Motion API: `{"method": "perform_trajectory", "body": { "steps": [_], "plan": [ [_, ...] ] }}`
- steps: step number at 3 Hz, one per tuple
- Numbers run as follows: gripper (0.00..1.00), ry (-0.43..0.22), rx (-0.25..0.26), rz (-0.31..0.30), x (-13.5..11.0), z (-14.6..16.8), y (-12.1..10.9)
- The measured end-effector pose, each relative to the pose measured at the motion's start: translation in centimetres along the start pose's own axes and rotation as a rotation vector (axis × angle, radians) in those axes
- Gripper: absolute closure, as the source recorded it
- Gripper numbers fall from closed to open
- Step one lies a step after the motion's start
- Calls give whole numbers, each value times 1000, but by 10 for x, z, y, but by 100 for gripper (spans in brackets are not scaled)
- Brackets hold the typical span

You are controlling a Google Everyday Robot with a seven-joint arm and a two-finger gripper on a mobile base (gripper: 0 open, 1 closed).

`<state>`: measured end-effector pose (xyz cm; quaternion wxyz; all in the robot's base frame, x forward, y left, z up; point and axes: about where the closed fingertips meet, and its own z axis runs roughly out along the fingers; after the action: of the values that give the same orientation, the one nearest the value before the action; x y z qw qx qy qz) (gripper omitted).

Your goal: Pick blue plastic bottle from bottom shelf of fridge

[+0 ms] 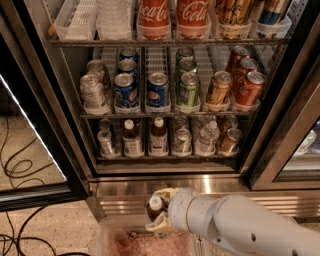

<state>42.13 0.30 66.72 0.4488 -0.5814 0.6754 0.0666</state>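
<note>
My gripper [159, 212] is low in the view, in front of the fridge's ribbed steel base [125, 192], and my white arm reaches in from the lower right. It is shut on the blue plastic bottle [155, 206], whose white cap and dark contents show between the cream fingers [167, 194]; its label is hidden. The bottle is held roughly upright, below and clear of the bottom shelf [165, 157]. That shelf still carries two similar white-capped bottles [132, 141], small cans and a clear water bottle [207, 137].
The middle rack holds blue, green and orange cans [157, 92]; cola cans [154, 15] stand on the top rack. The glass door [30, 150] hangs open at left. Clear plastic bins [115, 240] sit below my gripper. Cables [20, 170] lie on the floor at left.
</note>
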Motion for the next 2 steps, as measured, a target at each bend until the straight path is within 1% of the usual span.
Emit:
{"method": "perform_trajectory", "body": {
  "steps": [1, 2],
  "plan": [
    [100, 12, 7, -1, -2, -5, 13],
    [100, 40, 43, -16, -11, -21, 34]
  ]
}}
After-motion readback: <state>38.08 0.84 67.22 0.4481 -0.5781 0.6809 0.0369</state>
